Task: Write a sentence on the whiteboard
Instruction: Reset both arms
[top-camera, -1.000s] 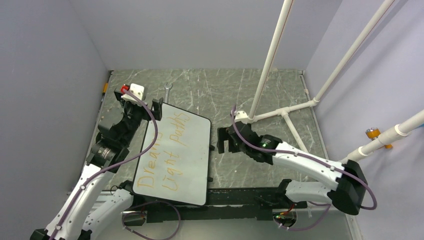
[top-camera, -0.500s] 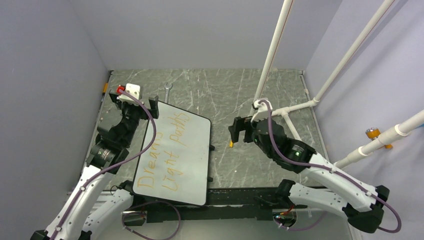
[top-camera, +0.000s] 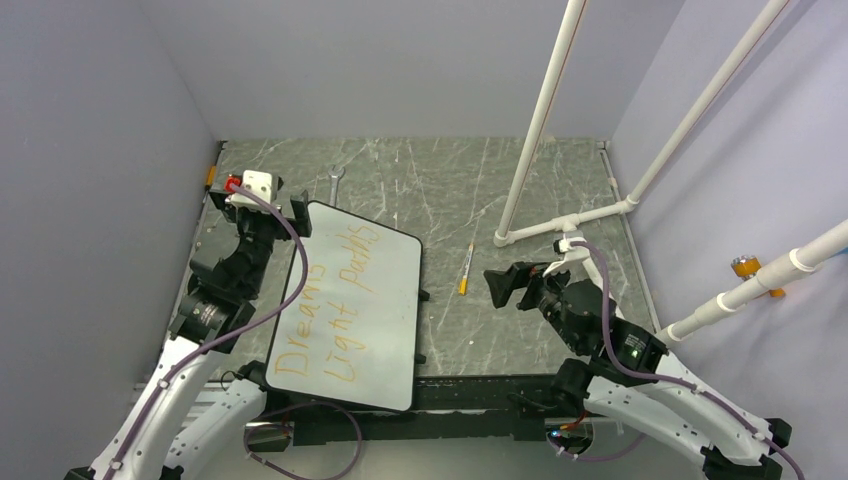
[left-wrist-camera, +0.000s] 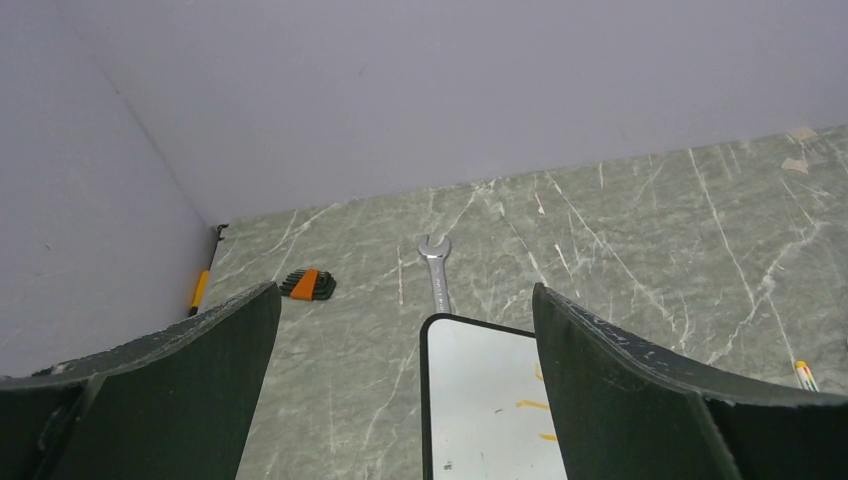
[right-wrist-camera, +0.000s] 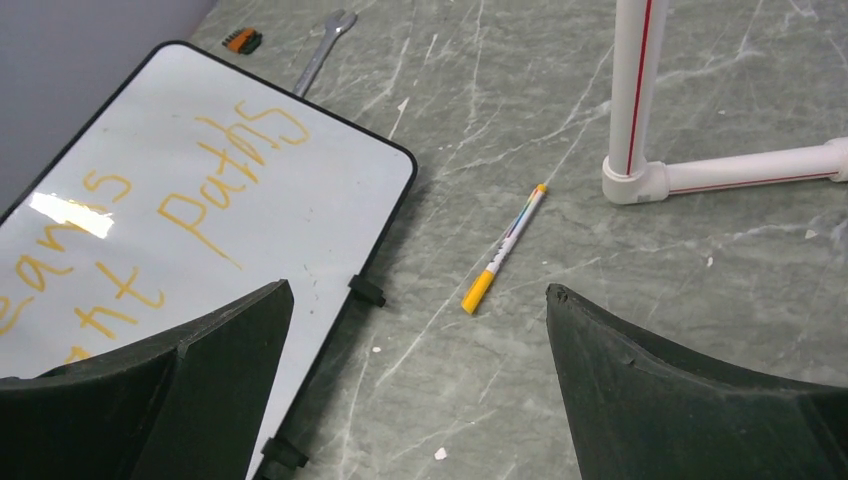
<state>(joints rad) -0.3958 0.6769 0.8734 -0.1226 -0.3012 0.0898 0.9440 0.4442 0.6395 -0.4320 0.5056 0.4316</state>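
The whiteboard (top-camera: 385, 300) lies flat on the table, left of centre, with small black clips on its right edge. The sentence (top-camera: 330, 305) in orange-yellow reads roughly "Dreams Light paths" in two lines; part of it shows in the right wrist view (right-wrist-camera: 215, 170). An orange-capped marker (top-camera: 466, 268) lies on the table right of the board, also seen from the right wrist (right-wrist-camera: 503, 250). My right gripper (top-camera: 512, 285) is open and empty, right of the marker. My left gripper (top-camera: 258, 208) is open and empty above the board's far left corner (left-wrist-camera: 470, 400).
A wrench (top-camera: 334, 184) and an orange-and-black hex key set (left-wrist-camera: 305, 284) lie beyond the board's far end. A white pipe frame (top-camera: 560, 225) stands at the right, its foot (right-wrist-camera: 635, 180) just beyond the marker. Grey walls close in on three sides.
My right gripper has drawn back to the right from the board's right edge, leaving the marker lying on the table. My left gripper has shifted slightly left.
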